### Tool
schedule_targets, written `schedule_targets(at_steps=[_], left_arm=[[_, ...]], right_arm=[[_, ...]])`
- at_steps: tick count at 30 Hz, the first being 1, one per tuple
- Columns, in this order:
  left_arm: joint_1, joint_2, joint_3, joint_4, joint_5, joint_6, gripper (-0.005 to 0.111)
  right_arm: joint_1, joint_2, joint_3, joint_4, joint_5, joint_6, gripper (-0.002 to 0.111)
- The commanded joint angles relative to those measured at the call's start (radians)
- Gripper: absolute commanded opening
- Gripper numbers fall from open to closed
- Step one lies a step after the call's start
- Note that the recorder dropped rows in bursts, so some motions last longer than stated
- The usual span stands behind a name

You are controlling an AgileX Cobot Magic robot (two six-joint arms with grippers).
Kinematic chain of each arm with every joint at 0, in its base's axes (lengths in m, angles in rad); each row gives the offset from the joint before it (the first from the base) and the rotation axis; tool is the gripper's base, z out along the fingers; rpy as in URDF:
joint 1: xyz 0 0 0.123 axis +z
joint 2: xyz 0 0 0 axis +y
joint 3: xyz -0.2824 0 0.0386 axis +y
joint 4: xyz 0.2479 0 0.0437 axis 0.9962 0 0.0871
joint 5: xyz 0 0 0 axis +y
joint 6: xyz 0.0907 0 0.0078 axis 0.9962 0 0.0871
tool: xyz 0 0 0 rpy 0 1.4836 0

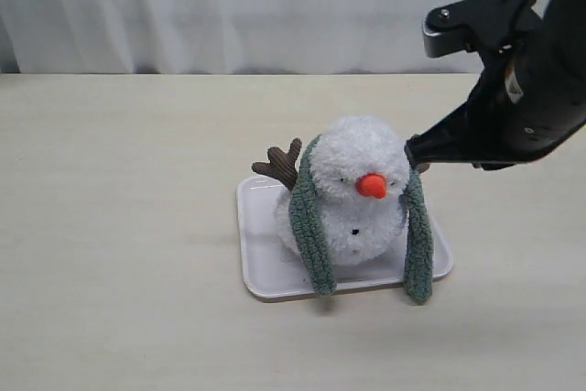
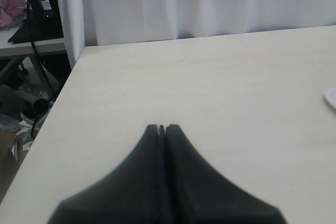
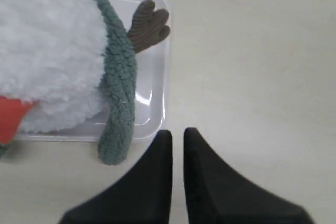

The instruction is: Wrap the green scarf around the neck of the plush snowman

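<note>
**Scarf draped on the snowman, right gripper beside its head**

The plush snowman (image 1: 357,148) is sitting upright on a white tray (image 1: 261,267), which is lying near the middle of the pale table (image 1: 119,226). The green scarf (image 1: 307,217) is passing behind the crease between head and body. Its two ends are hanging down the front, one on each side of the orange nose (image 1: 371,186). One end is reaching the tray's front rim and the other is trailing just over it. A brown twig arm (image 1: 279,164) is sticking out behind the strand on the exterior view's left.

The right gripper (image 1: 412,149) is hovering just beside the snowman's head, near the other strand. In the right wrist view its fingers (image 3: 163,150) are showing only a narrow slit between them and are gripping nothing, with the scarf (image 3: 121,87) and tray (image 3: 157,66) lying beyond their tips.

The left gripper (image 2: 161,127) is hanging over bare table (image 2: 210,77), well apart from the snowman. Its fingers (image 2: 149,145) are pressing together on nothing.
</note>
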Motion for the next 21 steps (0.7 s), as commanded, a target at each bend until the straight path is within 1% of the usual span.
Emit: schedule_targets(at_steps=[1, 4, 11, 21], left_arm=[[0.004, -0.002, 0.003, 0.000, -0.013, 0.002, 0.000], [0.004, -0.002, 0.003, 0.000, -0.013, 0.002, 0.000], [0.004, -0.002, 0.003, 0.000, -0.013, 0.002, 0.000], [0.004, -0.002, 0.003, 0.000, -0.013, 0.002, 0.000]], right_arm=[[-0.043, -0.051, 0.112, -0.009, -0.121, -0.008, 0.007], [-0.060, -0.096, 0.168, -0.009, -0.183, -0.008, 0.007], [-0.060, -0.271, 0.240, -0.017, -0.281, -0.008, 0.007], [-0.060, -0.567, 0.313, -0.017, -0.291, -0.012, 0.007]])
